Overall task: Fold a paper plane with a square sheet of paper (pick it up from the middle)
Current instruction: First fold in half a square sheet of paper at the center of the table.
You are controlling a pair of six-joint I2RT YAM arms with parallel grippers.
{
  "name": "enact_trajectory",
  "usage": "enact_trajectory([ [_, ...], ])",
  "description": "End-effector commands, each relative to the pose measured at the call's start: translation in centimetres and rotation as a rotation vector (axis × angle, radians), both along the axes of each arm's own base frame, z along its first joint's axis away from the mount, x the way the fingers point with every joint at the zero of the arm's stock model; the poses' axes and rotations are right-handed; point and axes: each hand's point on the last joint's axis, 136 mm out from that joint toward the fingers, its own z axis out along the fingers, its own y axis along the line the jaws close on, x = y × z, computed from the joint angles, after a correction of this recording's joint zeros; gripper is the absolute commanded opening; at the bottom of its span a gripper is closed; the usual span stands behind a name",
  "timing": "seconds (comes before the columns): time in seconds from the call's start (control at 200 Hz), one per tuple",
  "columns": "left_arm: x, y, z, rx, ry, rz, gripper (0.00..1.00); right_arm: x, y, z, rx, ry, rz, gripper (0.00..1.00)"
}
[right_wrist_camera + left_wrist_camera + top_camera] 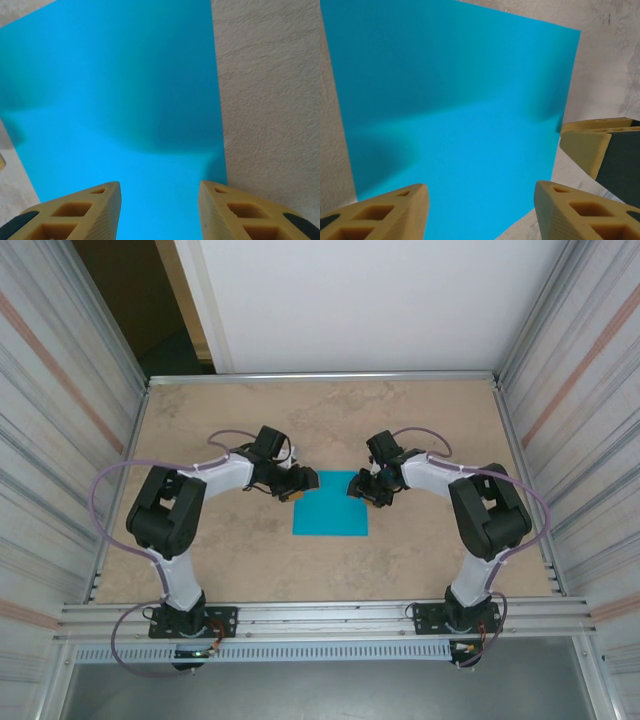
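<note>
Hovering half-open and empty at the square sheet of paper [330, 508], the left gripper [303, 483] and right gripper [367, 489] are preparing the first fold, likely requiring a far-corner pinch.

Left gripper [481, 192] jaws apart, right gripper [160, 187] likewise
</note>
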Motion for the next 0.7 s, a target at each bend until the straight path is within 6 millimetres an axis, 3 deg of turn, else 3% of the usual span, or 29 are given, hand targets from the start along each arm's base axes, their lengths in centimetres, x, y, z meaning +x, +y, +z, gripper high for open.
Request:
enact_trajectory([
  [0.0, -0.2, -0.8, -0.3, 0.001, 0.019, -0.024, 0.59, -0.5, -0.2, -0.9, -0.015, 0.033, 0.024, 0.45],
  [0.456, -1.0, 0.4, -3.8, 0.059, 0.041, 0.003, 0.58, -1.0, -0.4, -2.9, -0.035, 0.077, 0.038, 0.45],
  [0.692, -1.3, 0.4, -3.2, 0.004, -0.006, 0.028, 0.76, -0.8, 0.3, -3.1, -0.007, 0.081, 0.047, 0.45],
])
